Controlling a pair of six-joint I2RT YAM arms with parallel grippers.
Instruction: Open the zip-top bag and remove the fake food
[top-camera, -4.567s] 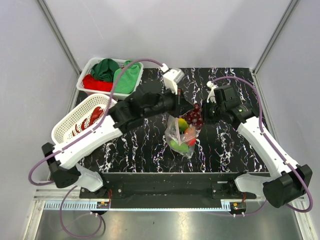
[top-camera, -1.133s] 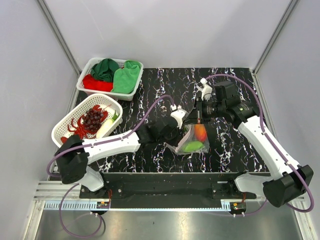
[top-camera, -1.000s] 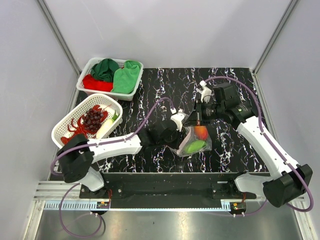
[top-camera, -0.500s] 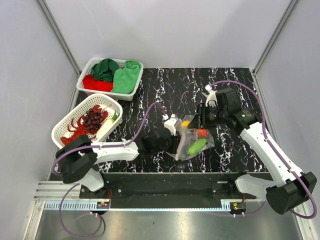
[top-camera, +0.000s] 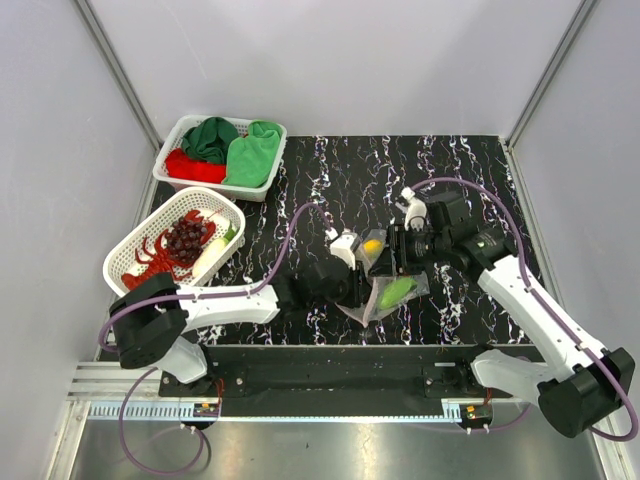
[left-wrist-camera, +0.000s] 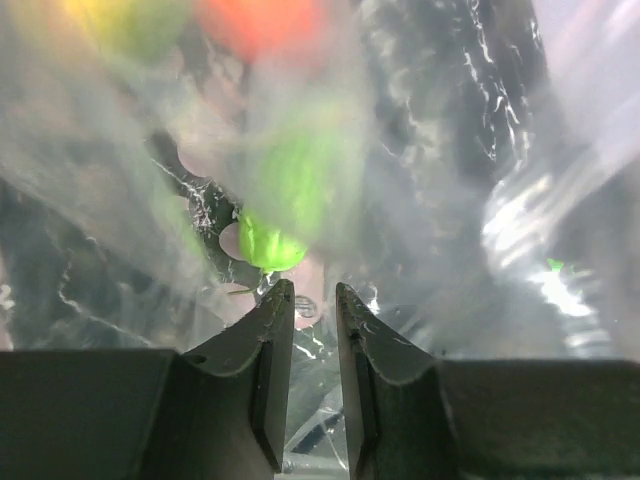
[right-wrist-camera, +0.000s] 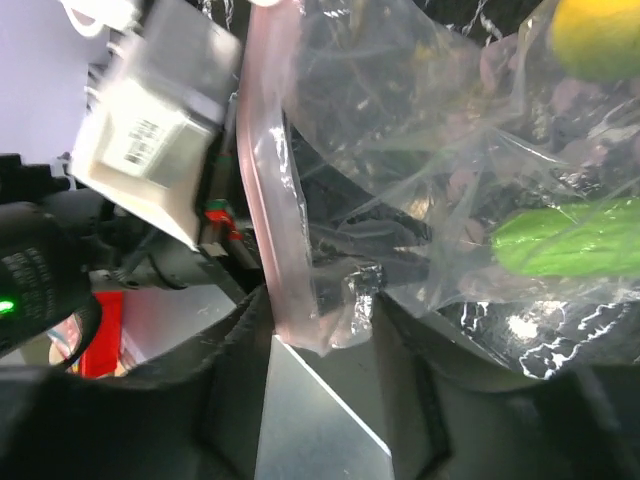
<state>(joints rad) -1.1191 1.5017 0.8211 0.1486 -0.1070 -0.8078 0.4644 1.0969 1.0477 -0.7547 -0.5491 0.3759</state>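
The zip-top bag (top-camera: 372, 305) is being held at the frame's centre. The right gripper (right-wrist-camera: 318, 320) is partly open over its pink zip strip (right-wrist-camera: 265, 180); the left gripper (left-wrist-camera: 312, 300), jaws nearly closed, is nipping the film. Pulling too hard, I think, risks the film slipping and the fake food (top-camera: 397, 291) spilling.

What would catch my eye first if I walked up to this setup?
A clear zip-top bag is held up in the middle of the black marbled table, pinched by the left gripper, with the right gripper open over it. A green vegetable and a yellow fruit show through the plastic. At the left edge, a white basket holds a red lobster and dark grapes.
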